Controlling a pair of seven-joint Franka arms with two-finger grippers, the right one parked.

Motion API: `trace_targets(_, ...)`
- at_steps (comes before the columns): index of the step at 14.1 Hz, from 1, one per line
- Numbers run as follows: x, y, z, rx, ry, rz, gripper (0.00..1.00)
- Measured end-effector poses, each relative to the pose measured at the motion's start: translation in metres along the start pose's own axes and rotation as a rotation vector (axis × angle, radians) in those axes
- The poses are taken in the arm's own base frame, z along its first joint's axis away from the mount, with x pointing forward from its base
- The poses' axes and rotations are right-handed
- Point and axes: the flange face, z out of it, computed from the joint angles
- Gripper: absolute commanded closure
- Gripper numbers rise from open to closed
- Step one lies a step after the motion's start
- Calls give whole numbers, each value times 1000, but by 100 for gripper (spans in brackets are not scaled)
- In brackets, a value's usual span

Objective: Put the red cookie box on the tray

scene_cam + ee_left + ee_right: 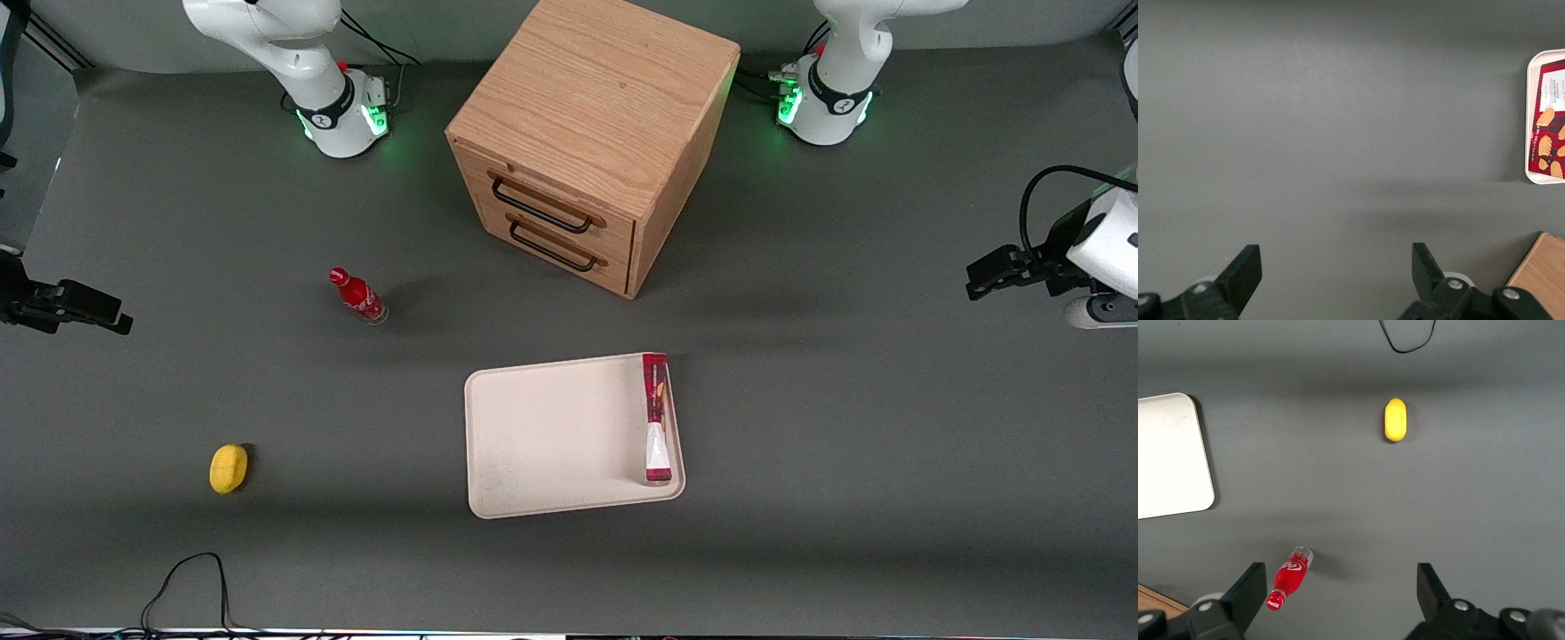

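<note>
The red cookie box (655, 418) lies on the cream tray (551, 436), along the tray's rim toward the working arm's end. It stands on a narrow side, lengthwise toward the front camera. The left gripper (976, 280) hangs above bare table toward the working arm's end, well apart from the tray. In the left wrist view the gripper (1335, 260) is open and empty over grey table. The box (1551, 120) and the tray rim (1531, 120) show at that view's edge. A part of the tray also shows in the right wrist view (1171, 453).
A wooden drawer cabinet (591, 133) stands farther from the front camera than the tray; its corner shows in the left wrist view (1541, 273). A small red cola bottle (357, 296) and a yellow lemon (228, 468) lie toward the parked arm's end. A black cable (191, 578) lies near the front edge.
</note>
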Motion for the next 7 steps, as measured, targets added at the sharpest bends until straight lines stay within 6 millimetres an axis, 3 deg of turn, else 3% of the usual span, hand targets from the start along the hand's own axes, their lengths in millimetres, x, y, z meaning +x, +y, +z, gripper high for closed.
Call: trace_targets(7,-8,3,-4,-4,-59,4,0)
